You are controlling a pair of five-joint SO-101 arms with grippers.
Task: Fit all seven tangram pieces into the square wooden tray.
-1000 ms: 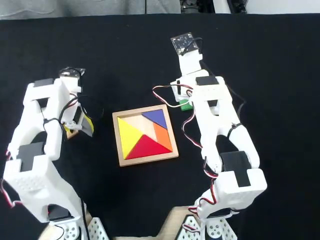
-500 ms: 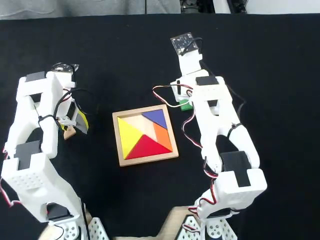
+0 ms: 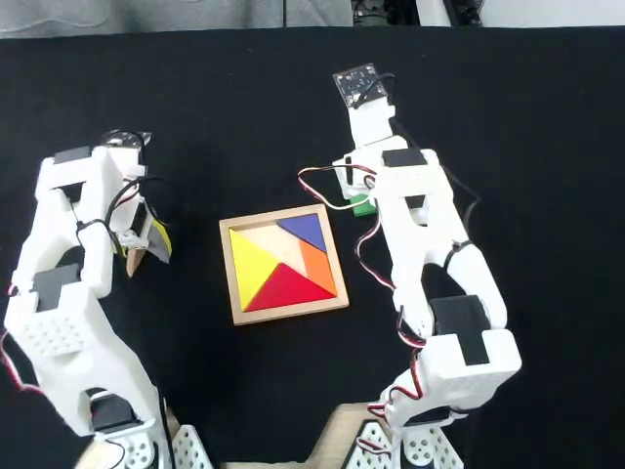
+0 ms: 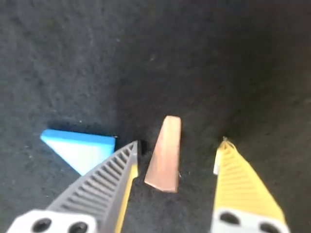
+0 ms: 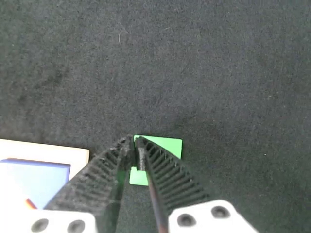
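1. Near the middle of the black bench (image 3: 508, 117): the square wooden tray (image 3: 235, 283), lying flat.
2. Inside the tray: a yellow piece (image 3: 252, 266) along the left side, a red piece (image 3: 291, 288) at the near edge, an orange piece (image 3: 317, 262) on the right and a dark blue piece (image 3: 305, 230) in the far right corner. Pale area in the far left part, whether piece or bare floor not to be told.
3. To the left of the tray and well apart from it: the left pincer (image 4: 179, 144), spread wide and low over the bench.
4. Between its grey finger (image 4: 109, 177) and yellow finger (image 4: 240, 179): a tan piece (image 4: 164, 154), narrow as seen from the wrist. Nearer the grey finger than the yellow one, with a clear gap on the yellow side.
5. Just outside the grey finger, on the bench: a light blue triangle (image 4: 80, 148), one corner close beside the fingertip.
6. Beyond the tray's far right corner: the right pincer (image 5: 135, 141), pressed together with nothing between the fingers.
7. At the right pincer's tips: a green square (image 5: 163, 147), flat on the bench, the tips over its edge on the tray's side. Contact not to be told.
8. Green square near the tray's corner, outside it, with a strip of bench between the two.
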